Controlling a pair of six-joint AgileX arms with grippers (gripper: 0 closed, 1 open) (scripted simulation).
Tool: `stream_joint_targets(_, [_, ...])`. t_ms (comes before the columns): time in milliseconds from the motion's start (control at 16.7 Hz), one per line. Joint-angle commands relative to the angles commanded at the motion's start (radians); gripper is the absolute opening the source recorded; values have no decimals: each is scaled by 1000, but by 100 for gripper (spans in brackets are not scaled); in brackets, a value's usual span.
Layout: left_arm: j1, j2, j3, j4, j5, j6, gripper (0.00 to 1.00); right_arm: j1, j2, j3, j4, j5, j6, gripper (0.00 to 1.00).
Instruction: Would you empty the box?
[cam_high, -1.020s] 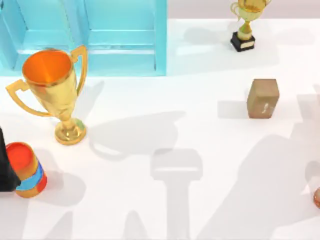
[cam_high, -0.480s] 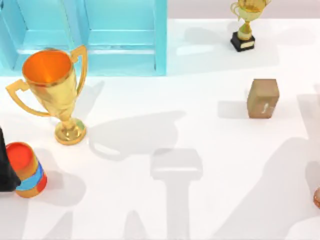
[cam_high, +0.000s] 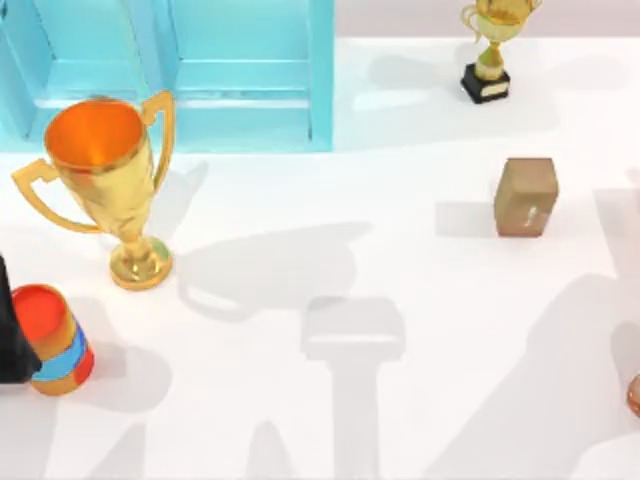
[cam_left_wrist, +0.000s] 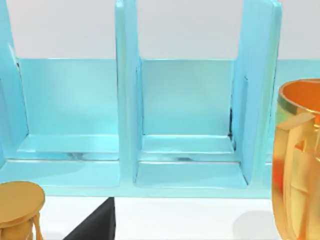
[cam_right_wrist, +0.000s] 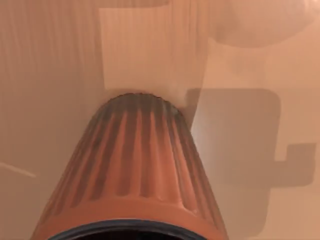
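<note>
Since the earlier frame only the shadows near the table's (cam_high: 420, 400) right edge shift; all objects stay put. The blue box (cam_high: 180, 75) stands at the far left corner, the gold trophy (cam_high: 105, 185) before it, the brown block (cam_high: 525, 196) toward the right. The left arm (cam_high: 12, 335) sits at the left edge beside the orange can (cam_high: 52, 340); whether either gripper is wide or narrow cannot be told.

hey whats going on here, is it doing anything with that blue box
The blue box at the back left of the table has bare compartments, as the left wrist view shows. A large gold trophy stands in front of it, with a red can nearer the left edge. A small trophy and a brown block sit on the right. The right wrist view looks closely at a ribbed orange object.
</note>
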Motion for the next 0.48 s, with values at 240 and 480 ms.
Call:
stream_joint_targets(240, [0, 0, 0, 0, 0, 0, 100, 0, 0, 0, 0, 0, 0, 17])
stream_joint_targets(480, [0, 0, 0, 0, 0, 0, 100, 0, 0, 0, 0, 0, 0, 0])
